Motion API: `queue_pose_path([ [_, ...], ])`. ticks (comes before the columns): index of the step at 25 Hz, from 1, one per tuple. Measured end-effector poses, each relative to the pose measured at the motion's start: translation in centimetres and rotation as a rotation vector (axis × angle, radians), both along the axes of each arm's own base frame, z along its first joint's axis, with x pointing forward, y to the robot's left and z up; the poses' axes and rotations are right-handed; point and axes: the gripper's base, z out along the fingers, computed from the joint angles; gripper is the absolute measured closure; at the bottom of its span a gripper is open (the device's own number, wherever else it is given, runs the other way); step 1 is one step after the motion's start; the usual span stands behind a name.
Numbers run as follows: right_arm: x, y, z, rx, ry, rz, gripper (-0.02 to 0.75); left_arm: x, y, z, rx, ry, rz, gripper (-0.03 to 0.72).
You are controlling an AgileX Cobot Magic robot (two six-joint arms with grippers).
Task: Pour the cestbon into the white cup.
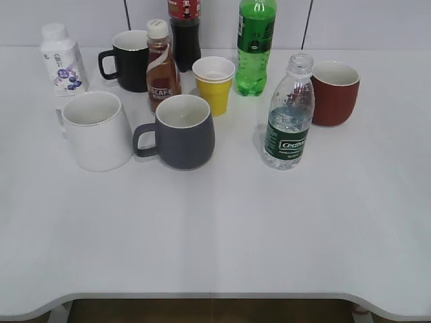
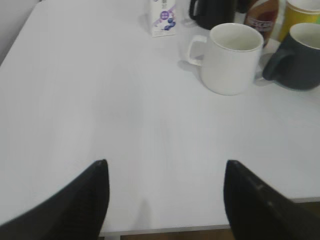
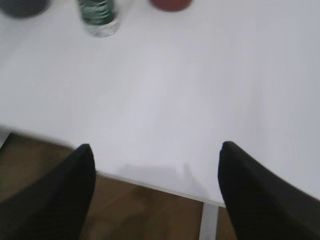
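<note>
The cestbon (image 1: 288, 114), a clear ribbed bottle with a dark green label, stands upright right of centre; its base shows at the top of the right wrist view (image 3: 98, 17). The white cup (image 1: 96, 130), a large white mug, stands at the left, and shows in the left wrist view (image 2: 230, 57) with its handle to the left. My left gripper (image 2: 165, 167) is open and empty over the table's near edge, well short of the white cup. My right gripper (image 3: 156, 150) is open and empty at the table's front edge, far from the bottle. Neither gripper shows in the exterior view.
A grey mug (image 1: 182, 131) stands next to the white cup. Behind are a black mug (image 1: 128, 60), a Nescafe bottle (image 1: 161, 64), a yellow paper cup (image 1: 214, 84), a green soda bottle (image 1: 254, 44), a dark red cup (image 1: 335, 92) and a small white bottle (image 1: 62, 59).
</note>
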Motion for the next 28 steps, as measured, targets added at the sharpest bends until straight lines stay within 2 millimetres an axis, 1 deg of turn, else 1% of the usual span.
queue_pose_path([
  [4,-1.12,-0.30,0.00,0.018,-0.065,-0.171,0.163,-0.03,-0.05,0.00,0.000,0.000,0.058,0.177],
  [6,-1.21,-0.30,0.01,0.017,-0.072,-0.203,0.163,-0.03,-0.07,0.00,-0.001,0.000,0.064,0.188],
  [28,-1.22,-0.26,0.00,0.022,-0.070,-0.203,0.164,-0.02,-0.06,-0.04,0.000,0.001,0.065,0.286],
])
